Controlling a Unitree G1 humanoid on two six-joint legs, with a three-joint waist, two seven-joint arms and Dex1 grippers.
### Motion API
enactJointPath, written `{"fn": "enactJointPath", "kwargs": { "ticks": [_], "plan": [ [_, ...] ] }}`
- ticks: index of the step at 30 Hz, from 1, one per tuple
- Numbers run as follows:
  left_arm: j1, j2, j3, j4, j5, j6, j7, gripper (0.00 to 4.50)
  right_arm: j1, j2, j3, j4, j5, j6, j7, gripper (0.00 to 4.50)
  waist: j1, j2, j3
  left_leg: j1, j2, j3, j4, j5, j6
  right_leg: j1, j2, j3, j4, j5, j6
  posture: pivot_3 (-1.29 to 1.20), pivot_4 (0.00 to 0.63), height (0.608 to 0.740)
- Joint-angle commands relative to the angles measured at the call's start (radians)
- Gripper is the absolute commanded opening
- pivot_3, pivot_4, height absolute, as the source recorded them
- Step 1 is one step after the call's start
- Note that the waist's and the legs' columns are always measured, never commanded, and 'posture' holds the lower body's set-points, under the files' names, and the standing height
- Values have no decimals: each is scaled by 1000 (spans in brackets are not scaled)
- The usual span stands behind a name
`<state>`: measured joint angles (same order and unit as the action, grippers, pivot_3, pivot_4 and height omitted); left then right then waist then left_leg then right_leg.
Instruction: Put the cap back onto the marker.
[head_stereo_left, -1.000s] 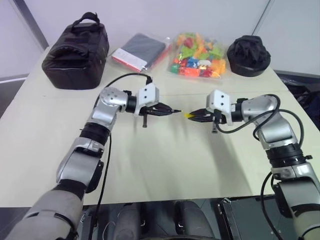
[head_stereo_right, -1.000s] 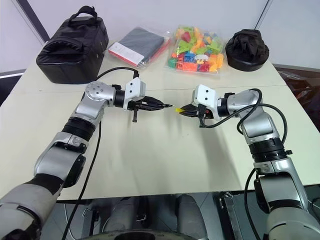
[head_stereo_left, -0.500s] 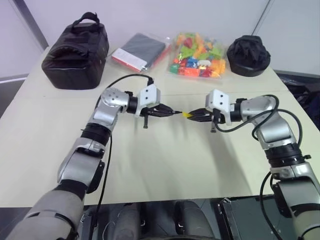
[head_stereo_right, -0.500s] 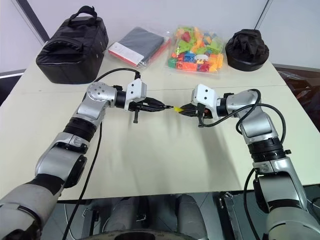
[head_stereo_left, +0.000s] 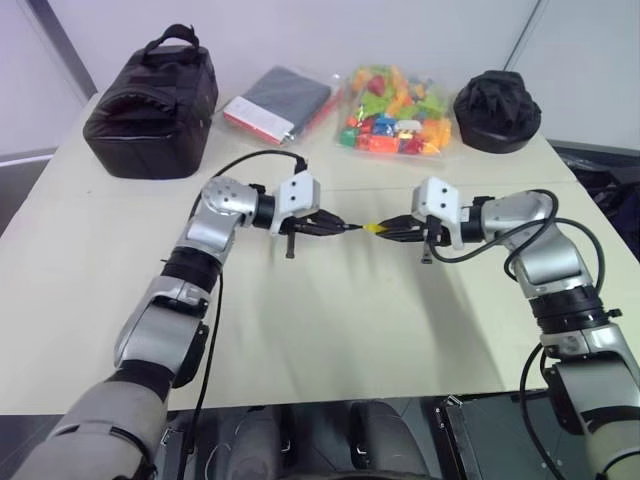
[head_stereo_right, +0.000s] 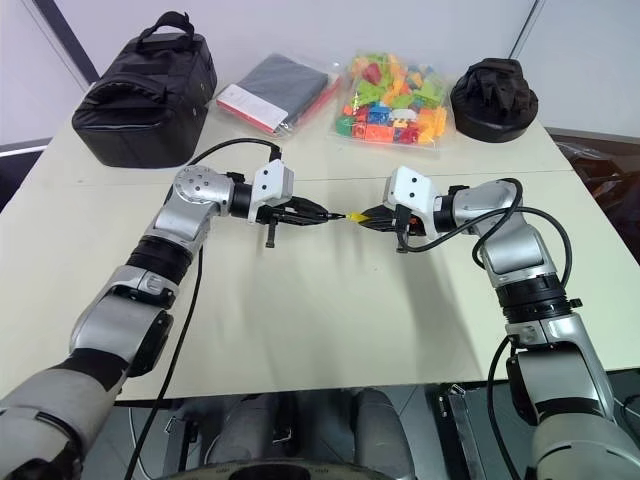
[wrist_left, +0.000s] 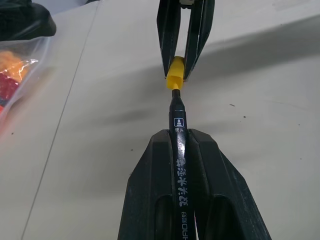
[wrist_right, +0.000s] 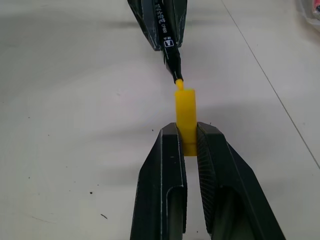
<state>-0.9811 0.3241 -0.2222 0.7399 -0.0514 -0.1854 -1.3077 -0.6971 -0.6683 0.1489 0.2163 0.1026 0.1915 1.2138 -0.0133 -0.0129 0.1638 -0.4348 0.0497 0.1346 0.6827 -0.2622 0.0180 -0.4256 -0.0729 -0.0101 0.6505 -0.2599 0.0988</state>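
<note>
Marker: black, level above the table, its tip just entering the cap's open end.
My left gripper: fingers clamped on the marker's barrel, pointing right.
Cap: yellow, in line with the marker's tip.
My right gripper: fingers pinched on the cap's rear half, facing my left gripper.
</note>
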Motion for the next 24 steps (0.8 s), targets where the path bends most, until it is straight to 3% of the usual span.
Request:
{"fn": "enactJointPath", "kwargs": {
  "ticks": [1, 24],
  "plan": [
    [-4, -6, -3, -24, 2, -18, 1, 0, -15, 3, -9, -59, 24, 9, -3, 45, 0, 0, 0, 0, 0, 0, 0, 0, 0, 0, 0, 0, 0, 0, 0, 0, 150, 740],
    [-25, -29, -56, -60, 81, -116, 3, 0, -30, 41, 46, -9, -4, -4, 11, 45, 0, 0, 0, 0, 0, 0, 0, 0, 0, 0, 0, 0, 0, 0, 0, 0, 150, 740]
  ]
}}
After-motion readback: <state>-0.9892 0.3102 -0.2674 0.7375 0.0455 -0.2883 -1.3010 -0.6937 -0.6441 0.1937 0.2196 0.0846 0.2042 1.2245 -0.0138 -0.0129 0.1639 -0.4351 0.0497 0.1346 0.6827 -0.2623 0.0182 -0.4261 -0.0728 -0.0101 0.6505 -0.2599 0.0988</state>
